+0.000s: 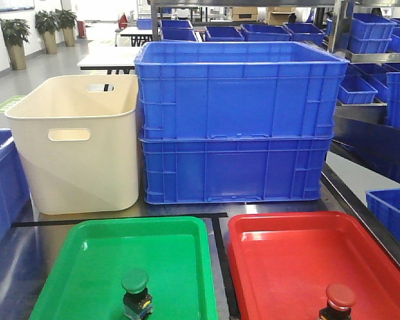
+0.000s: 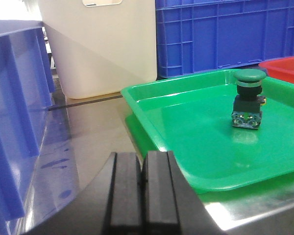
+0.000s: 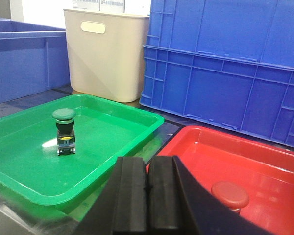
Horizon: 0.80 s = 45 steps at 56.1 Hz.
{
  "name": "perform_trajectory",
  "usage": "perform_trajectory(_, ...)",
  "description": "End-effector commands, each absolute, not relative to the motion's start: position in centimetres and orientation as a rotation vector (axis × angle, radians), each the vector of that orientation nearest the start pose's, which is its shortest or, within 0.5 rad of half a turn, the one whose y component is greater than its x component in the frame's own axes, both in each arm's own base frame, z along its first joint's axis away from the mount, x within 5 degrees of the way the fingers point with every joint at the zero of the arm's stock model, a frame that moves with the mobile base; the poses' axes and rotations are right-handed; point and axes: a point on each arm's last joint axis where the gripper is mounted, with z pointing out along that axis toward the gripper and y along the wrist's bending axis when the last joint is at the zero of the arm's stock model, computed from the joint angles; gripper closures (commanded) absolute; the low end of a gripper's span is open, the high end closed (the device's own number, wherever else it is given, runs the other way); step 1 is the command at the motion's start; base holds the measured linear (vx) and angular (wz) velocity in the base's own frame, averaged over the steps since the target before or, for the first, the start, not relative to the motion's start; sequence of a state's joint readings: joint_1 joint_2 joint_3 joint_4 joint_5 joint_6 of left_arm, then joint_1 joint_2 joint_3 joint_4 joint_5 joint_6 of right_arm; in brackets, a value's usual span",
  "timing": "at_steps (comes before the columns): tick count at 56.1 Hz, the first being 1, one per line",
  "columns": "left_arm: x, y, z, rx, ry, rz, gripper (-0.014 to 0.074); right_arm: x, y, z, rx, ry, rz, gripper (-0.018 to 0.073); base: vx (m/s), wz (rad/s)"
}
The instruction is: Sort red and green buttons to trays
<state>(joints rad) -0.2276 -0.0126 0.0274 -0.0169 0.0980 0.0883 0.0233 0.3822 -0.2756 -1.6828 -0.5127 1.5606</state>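
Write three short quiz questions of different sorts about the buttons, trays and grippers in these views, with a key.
1. True or false: the green button stands upright in the green tray.
2. Which tray holds the red button? A green, B red.
3. Fill in: both wrist views show the left gripper and right gripper with fingers ____.
Key: 1 true; 2 B; 3 shut.

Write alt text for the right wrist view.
The shut right gripper fills the foreground over two trays: a green button stands upright in the green tray, a red button sits in the red tray. Behind stand a cream bin and blue crates.
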Motion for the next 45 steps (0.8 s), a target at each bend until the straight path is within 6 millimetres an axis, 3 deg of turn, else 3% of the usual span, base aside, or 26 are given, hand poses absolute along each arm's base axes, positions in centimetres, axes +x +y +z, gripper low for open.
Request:
perform_trajectory(1,5.4,-1.3,21.1,0.215,1.48,-0.136,0.0601,8.2,4.5,28.6,-0.48,1.541,0.342,0.0571,0.0,0.0)
perform_trajectory(31,5.4,-1.3,21.1,0.215,1.48,-0.136,0.0601,8.2,4.6,28.4,-0.478,1.545,0.349,0.0571,0.0,0.0)
perform_trajectory(39,5.4,-1.3,21.1,0.215,1.48,-0.136,0.0601,8.6,4.1,26.8,-0.315,1.549,0.412,0.0571,0.0,0.0)
perform_trajectory(45,5.4,-1.3,21.1,0.215,1.48,-0.136,0.0601,8.9,3.2,25.1,-0.217,1.487,0.339,0.0571,0.0,0.0)
